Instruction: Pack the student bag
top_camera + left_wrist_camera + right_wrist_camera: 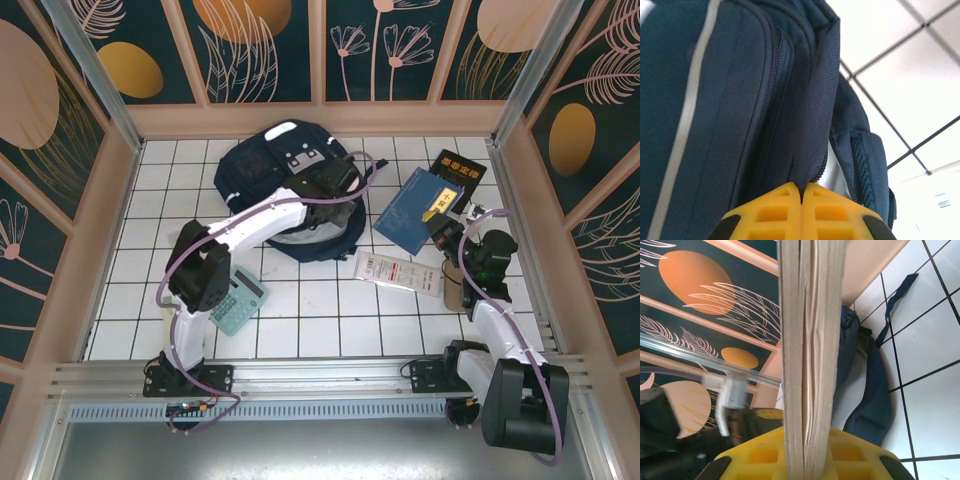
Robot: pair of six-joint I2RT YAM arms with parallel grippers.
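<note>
The student bag [270, 170], a navy backpack with grey-white patches, lies at the back middle of the tiled table. My left gripper [338, 183] is at its right side. In the left wrist view, this gripper [801, 192] has its yellow jaws shut on a fold of the bag's fabric [812, 125] beside the zipper, with light lining showing to the right. My right gripper [447, 228] is shut on a blue book [415, 208] and holds it tilted to the right of the bag. In the right wrist view, the book's beige page edges [812, 340] stand between the yellow jaws of that gripper [808, 460].
A black book [458, 168] lies at the back right. A white printed packet [398, 270] lies in front of the blue book, and a teal calculator [238, 300] lies by the left arm's elbow. A brown object [452, 290] sits under the right arm. Walls close in the table.
</note>
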